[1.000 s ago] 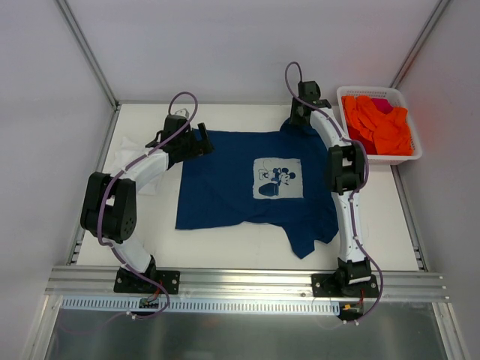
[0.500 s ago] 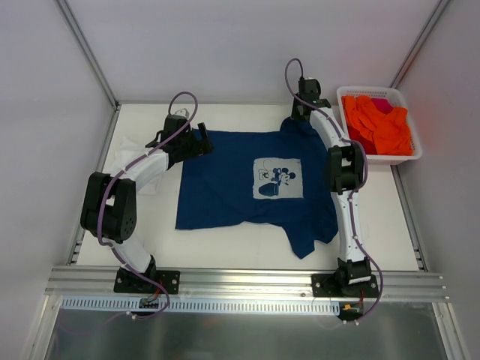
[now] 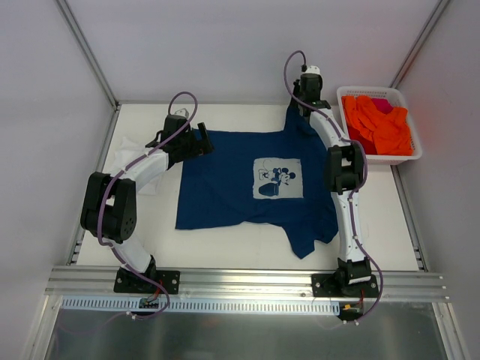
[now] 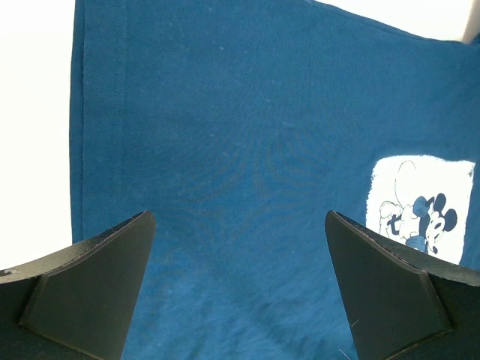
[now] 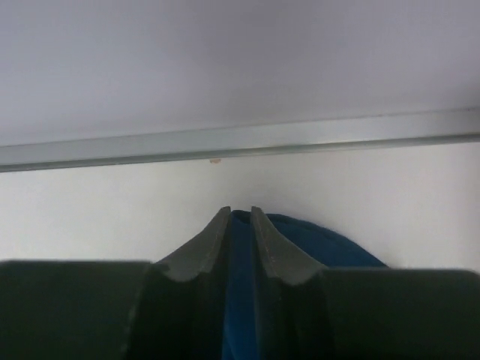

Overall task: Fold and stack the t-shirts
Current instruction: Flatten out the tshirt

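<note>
well, the table (image 3: 240, 259) is the biggest thing here, white and bare along its near strip. the navy t-shirt (image 3: 225, 187) lies spread print-up across the middle of it, one sleeve flopped toward me at the right. its far right corner is drawn out to a point that ends at my right claw (image 3: 301, 101), and from above the claw hides that tip. the white t-shirt (image 3: 122, 156) sits at the left edge, just beside the navy one. my left arm (image 3: 142, 169) covers much of it, so i cannot tell how it lies.

the basket (image 3: 393, 159) at the far right holds orange cloth (image 3: 379, 124), heaped so that i cannot count the pieces. a pink scrap (image 3: 384, 106) shows behind it.

the pale square print (image 3: 277, 178) on the navy chest shows a cartoon mouse, and any lettering in it is too small to read. in my left wrist view the print (image 4: 420, 206) is cut off by my own finger.

my left claw (image 3: 201, 140) hangs over the far left corner of the navy t-shirt, fingers spread wide with nothing between them. my right claw (image 5: 240, 214) is pinched tight on a fold of the navy cloth. the cloth shows as a thin blue strip between the pads (image 5: 202, 251).
</note>
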`<state>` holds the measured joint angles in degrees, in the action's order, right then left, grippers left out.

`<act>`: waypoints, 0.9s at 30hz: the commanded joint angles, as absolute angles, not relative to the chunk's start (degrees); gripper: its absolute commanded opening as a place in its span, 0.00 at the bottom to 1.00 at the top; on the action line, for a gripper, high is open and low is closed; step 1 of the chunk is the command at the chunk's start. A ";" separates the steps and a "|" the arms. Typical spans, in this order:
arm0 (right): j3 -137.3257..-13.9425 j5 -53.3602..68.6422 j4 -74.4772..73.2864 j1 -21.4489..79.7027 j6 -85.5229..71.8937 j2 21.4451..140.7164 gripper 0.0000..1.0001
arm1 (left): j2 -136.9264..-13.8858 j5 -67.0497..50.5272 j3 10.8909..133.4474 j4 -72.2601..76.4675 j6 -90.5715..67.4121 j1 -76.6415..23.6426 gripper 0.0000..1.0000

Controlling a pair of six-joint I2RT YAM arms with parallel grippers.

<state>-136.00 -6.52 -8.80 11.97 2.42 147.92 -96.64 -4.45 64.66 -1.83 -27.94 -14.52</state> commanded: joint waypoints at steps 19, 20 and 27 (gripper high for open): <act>-85.02 -13.16 -36.46 20.18 -4.11 86.71 0.01 | -84.82 -8.88 58.01 -0.26 -30.76 -29.07 0.32; -79.68 -17.19 -38.82 21.78 -5.26 84.49 0.00 | -84.21 -8.44 57.57 -0.26 -31.63 -31.18 0.11; -55.78 -18.90 -42.28 28.91 -17.83 70.15 0.00 | -84.72 -6.42 50.99 1.41 -37.61 -43.23 0.00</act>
